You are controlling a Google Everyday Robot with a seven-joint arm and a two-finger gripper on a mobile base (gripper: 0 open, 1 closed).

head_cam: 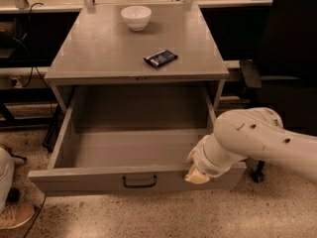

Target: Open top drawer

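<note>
The top drawer (89,180) of the grey metal cabinet is pulled far out toward me. It is empty inside. Its flat front has a small dark loop handle (139,182) at the centre. My gripper (197,170) is at the right end of the drawer's front edge, at the tip of my white arm (257,140). The wrist hides most of the gripper. No other drawers show.
On the cabinet top (99,48) stand a white bowl (136,17) at the back and a dark snack packet (160,58) near the middle. A black office chair (287,58) stands to the right. A person's shoe (15,214) is at the lower left on the speckled floor.
</note>
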